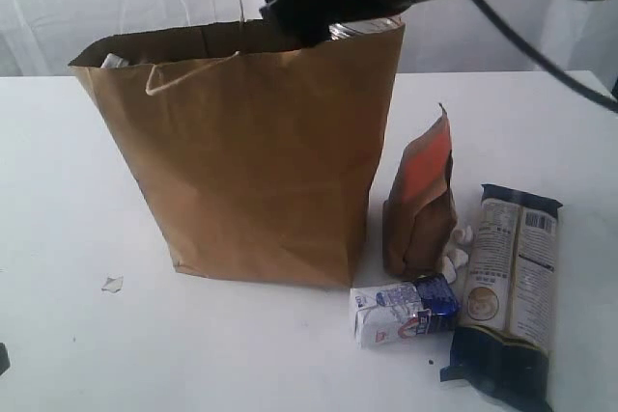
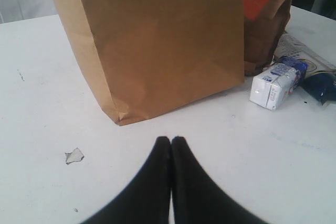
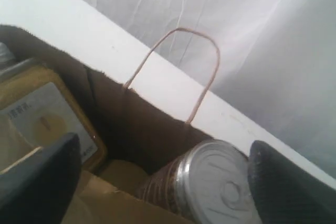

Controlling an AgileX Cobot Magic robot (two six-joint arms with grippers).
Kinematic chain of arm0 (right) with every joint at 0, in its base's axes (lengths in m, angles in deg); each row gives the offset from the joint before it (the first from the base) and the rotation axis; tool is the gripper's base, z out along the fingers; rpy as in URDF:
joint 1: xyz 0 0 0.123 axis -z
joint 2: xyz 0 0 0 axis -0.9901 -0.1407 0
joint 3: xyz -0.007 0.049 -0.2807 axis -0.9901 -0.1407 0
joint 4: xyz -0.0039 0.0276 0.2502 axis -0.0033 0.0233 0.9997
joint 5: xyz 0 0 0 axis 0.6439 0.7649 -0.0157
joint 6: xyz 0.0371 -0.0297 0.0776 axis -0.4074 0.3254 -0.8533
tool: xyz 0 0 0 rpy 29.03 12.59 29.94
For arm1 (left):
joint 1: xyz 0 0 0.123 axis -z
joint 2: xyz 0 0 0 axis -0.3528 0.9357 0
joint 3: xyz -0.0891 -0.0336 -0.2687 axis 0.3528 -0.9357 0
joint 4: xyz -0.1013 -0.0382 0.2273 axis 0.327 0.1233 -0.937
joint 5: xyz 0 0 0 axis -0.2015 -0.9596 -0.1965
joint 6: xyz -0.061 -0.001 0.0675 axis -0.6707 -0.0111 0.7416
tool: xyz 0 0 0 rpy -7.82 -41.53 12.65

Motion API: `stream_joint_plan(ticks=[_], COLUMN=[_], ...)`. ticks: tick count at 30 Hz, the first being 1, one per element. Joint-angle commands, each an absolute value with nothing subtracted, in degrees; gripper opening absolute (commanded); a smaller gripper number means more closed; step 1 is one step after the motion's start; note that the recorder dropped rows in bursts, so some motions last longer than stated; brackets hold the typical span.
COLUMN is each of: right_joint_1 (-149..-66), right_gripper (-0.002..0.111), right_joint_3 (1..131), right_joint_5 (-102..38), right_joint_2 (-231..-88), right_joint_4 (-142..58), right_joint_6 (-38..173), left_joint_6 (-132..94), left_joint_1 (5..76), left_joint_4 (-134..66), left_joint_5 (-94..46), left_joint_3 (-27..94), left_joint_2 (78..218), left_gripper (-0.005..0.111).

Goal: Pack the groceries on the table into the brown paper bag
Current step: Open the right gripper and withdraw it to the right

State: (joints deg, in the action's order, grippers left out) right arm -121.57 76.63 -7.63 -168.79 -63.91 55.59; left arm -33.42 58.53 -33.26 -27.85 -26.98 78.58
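Held still at far left: my left gripper (image 2: 171, 139) — fingers clenched tip to tip, nothing between them, well above the table (image 1: 58, 238).
Crumb: a small white crumb (image 1: 113, 284) on the bare tabletop, left of the bag.
Bag: the brown paper bag (image 1: 261, 161) stands upright left of centre with its mouth open and its cord handles up.
Over the bag's right rim: my right gripper (image 3: 163, 182), fingers released and spread wide.
Can: the dark pull-tab can (image 3: 210, 187) sits tilted in the bag's mouth between my spread fingers — clear of one, just beside the other.
Pouch: the brown-orange pouch (image 1: 420, 209) stands just right of the bag.
Packet: the small white-blue packet (image 1: 404, 310) lies in front of the pouch.
Far right: the long pasta packet (image 1: 507, 287) lies flat, beside the pouch and packet.
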Motion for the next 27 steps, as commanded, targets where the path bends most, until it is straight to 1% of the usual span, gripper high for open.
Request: stream_joint_plan(ticks=[1, 9, 12, 19, 27], right_joint_1=[-121.28, -121.28, -120.1, -114.86, -111.87], right_gripper=[0.079, 0.079, 0.079, 0.079, 0.078], right_joint_3=[76.97, 76.22, 74.45, 67.13, 56.51], right_joint_5=[-7.31, 0.96, 3.52, 9.28, 12.32], right_joint_2=[-164.15, -158.02, -154.44, -146.21, -143.27], right_joint_4=[-68.37, -72.9, -75.04, -75.46, -72.9], right_joint_6=[51.1, 45.81, 42.55, 34.83, 32.07], left_joint_6=[-33.32, -33.32, -33.32, -33.32, -33.32], left_joint_1=[58.54, 58.54, 58.54, 58.54, 58.54], left_joint_4=[-32.69, -32.69, -32.69, -32.69, -32.69], left_joint_5=[-28.03, -28.03, -28.03, -28.03, -28.03], left_joint_3=[-27.18, -27.18, -27.18, -27.18, -27.18], left_joint_2=[78.28, 78.28, 78.28, 78.28, 78.28], left_gripper=[0.0, 0.0, 0.0, 0.0, 0.0])
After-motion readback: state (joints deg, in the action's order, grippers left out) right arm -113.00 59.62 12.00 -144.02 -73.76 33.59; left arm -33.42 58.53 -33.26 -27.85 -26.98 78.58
